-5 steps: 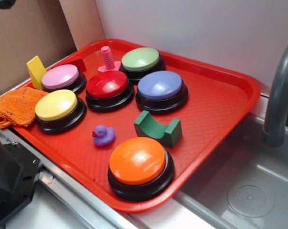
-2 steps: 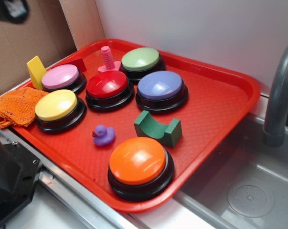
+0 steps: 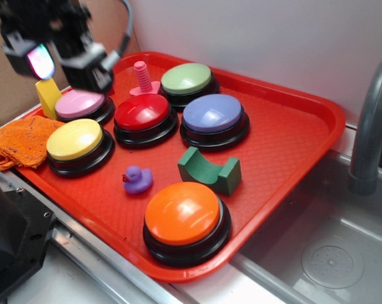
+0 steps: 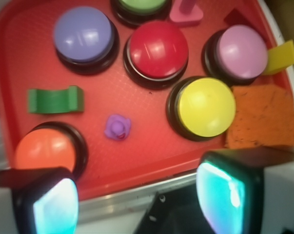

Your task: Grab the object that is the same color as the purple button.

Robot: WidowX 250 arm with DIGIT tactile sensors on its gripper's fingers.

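1 tiny purple duck (image 3: 137, 180) with reddish-pink beak

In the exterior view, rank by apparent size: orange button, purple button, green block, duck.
1. Orange button, though it sits nearest the camera, so its lead over the purple one is unsure.
2. Purple button.
3. Green block.
4. Duck, clearly smallest.
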